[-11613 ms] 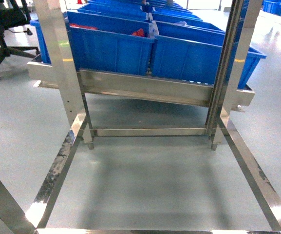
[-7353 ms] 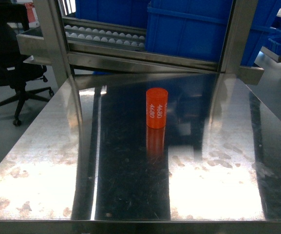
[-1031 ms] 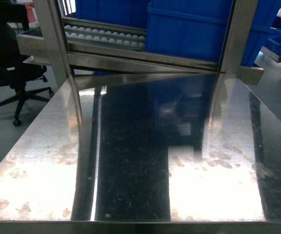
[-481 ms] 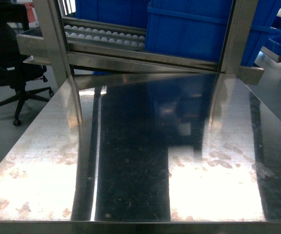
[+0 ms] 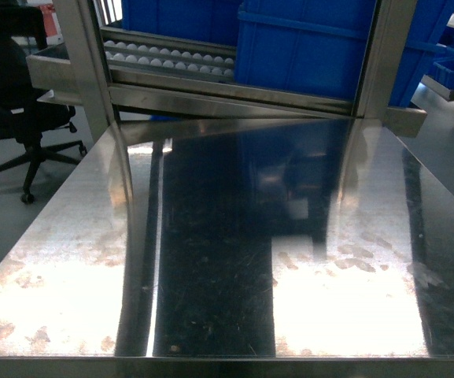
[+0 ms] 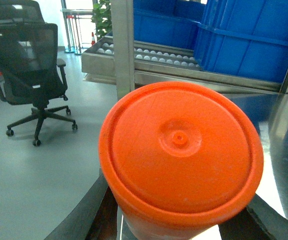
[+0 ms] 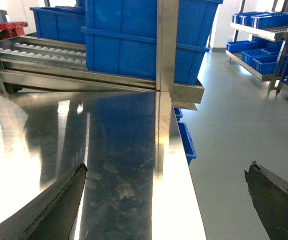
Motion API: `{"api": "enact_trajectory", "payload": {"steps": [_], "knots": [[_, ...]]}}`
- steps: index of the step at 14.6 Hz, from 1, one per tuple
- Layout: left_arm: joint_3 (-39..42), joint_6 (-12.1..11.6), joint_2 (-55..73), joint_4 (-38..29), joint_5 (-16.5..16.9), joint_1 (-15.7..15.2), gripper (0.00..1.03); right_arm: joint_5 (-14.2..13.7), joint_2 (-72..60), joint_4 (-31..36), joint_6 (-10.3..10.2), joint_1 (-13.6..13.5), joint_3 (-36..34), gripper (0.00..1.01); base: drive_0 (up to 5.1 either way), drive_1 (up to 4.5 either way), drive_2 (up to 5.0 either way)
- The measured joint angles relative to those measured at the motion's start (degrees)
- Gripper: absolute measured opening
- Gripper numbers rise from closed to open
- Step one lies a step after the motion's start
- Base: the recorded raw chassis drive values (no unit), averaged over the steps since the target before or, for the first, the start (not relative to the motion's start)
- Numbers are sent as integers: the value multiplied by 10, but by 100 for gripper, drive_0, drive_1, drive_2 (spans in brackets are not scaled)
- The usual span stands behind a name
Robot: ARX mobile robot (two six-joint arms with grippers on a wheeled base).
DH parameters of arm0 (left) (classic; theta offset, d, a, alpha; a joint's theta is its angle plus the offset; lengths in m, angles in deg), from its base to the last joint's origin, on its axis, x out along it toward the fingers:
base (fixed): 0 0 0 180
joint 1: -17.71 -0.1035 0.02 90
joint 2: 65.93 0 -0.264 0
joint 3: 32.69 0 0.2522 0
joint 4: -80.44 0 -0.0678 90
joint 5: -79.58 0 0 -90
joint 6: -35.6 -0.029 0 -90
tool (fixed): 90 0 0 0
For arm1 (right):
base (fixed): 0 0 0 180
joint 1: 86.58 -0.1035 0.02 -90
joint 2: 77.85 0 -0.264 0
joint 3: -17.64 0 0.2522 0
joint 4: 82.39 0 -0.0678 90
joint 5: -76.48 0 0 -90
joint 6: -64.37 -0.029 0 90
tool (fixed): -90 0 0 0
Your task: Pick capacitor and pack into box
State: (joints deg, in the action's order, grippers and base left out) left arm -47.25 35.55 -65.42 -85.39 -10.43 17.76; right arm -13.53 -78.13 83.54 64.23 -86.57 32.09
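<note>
The orange capacitor (image 6: 181, 160) that stood upright near the middle of the steel bench (image 5: 69, 260) some seconds ago is gone from the head view, which has shown bare steel for the last second; it now fills the left wrist view end-on, its round moulded cap facing the lens. This suggests the pick is done and the part is pinched in the left tool (image 6: 178, 227), whose dark fingers (image 6: 84, 220) show only as edges at either side of the cylinder. The right tool (image 7: 166, 200) hangs spread and empty over the bench's right side, near its right edge, with open floor beyond. The box appears in no view, so the packing step presumably calls first for carrying the part away from here. Along the bench's far edge stand steel uprights (image 5: 85, 63), a roller track (image 5: 167, 51) and blue bins (image 5: 305, 47); a black office chair (image 6: 31, 75) stands on the floor off the left edge, leaving the near side freest for withdrawal.
</note>
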Motion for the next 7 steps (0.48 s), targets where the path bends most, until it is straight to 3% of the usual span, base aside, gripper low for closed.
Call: {"api": "enact_trajectory", "payload": {"steps": [7], "knots": [[0,0,0,0,0,0,44,0,0,0,0,0,0,98,0,0,0]]}}
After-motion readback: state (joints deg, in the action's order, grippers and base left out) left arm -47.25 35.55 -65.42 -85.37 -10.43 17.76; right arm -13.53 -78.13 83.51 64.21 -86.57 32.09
